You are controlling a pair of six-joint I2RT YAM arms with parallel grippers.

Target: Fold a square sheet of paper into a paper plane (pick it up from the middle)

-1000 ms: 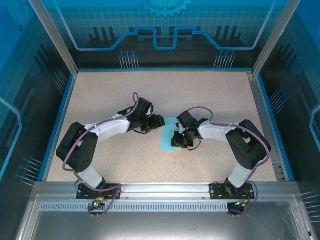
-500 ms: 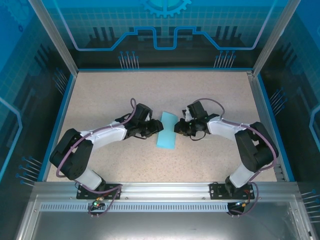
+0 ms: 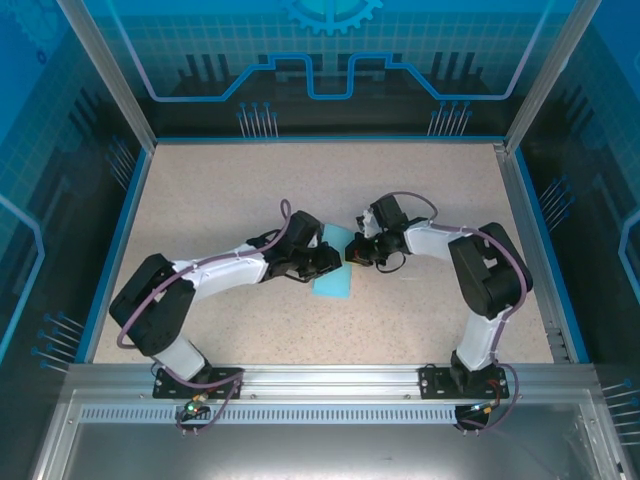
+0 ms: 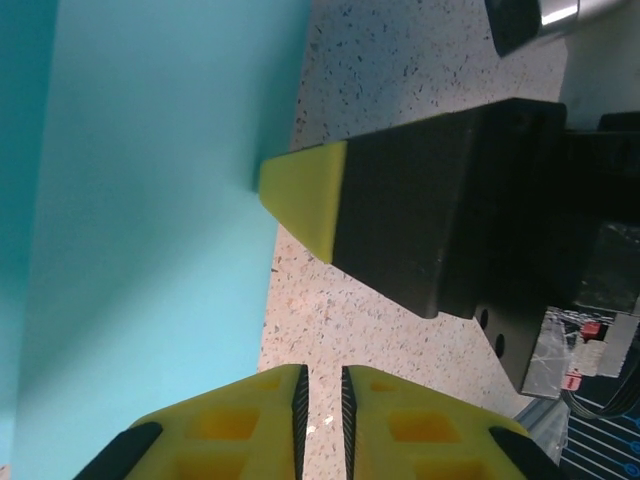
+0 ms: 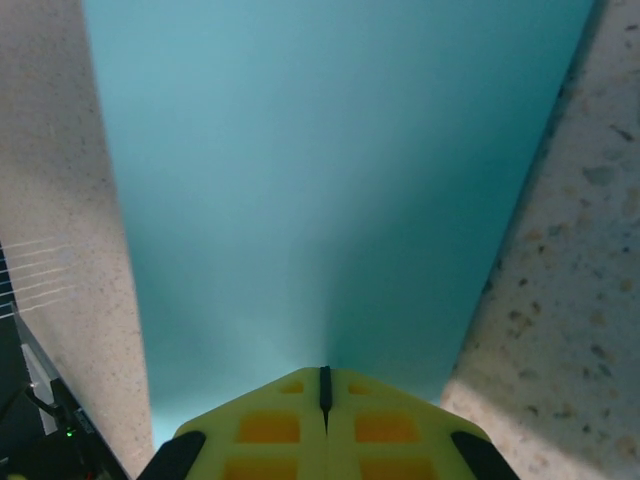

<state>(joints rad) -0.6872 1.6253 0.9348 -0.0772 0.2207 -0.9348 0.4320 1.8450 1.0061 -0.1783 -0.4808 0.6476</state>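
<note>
Near edge of the table (image 3: pixel 230 190): an aluminium rail (image 3: pixel 330 385) carries both arm bases. The left arm (image 3: pixel 220 268) and right arm (image 3: pixel 430 240) bend inward, with a purple cable (image 3: pixel 284 212) strapped along each. Both wrists meet at the middle of the table over the square sheet of paper (image 3: pixel 337 285). It lies flat there as a narrow cyan rectangle, long side running near to far, slightly tilted.

The left gripper (image 3: pixel 327 263) sits over the paper's left edge and hides it in the top view. Its yellow fingers (image 4: pixel 230 420) stand a thin slit apart; speckled table shows in the gap and nothing is seen between them.

The right gripper (image 3: pixel 351 254) comes at the right edge from the other side, jaws pressed together to a hairline in its own wrist view. Its yellow tip touches the paper's edge in the left wrist view. Pinching or just pressing: cannot tell. Its black body blocks the right part of the left wrist view.

The paper's near end pokes out uncovered below both grippers, and a far corner shows between the wrists.

Surface: beige speckled top, with blue trim (image 3: pixel 325 139) along the far and side edges.

Room: aluminium posts (image 3: pixel 105 70) rise at the far corners. Behind is a blue printed back panel (image 3: pixel 330 60) with a gear graphic, and tinted panes close the sides.
</note>
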